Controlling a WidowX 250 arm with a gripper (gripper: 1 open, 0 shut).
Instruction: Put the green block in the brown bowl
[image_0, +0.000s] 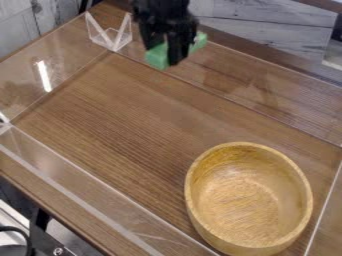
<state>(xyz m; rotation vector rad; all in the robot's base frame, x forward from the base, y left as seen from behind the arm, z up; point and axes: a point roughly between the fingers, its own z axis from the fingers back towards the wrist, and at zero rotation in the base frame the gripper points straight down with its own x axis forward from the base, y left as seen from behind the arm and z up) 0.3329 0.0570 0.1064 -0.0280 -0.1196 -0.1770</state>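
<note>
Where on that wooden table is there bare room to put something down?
Most of the table is bare: the wide wood stretch between the end effector, which grips the green block at the back, and the brown bowl at the front right. The bowl is empty too. Only the back, under the arm, is crowded.

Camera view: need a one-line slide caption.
Gripper holds the green block above the wooden table, away from the empty brown bowl.
</note>
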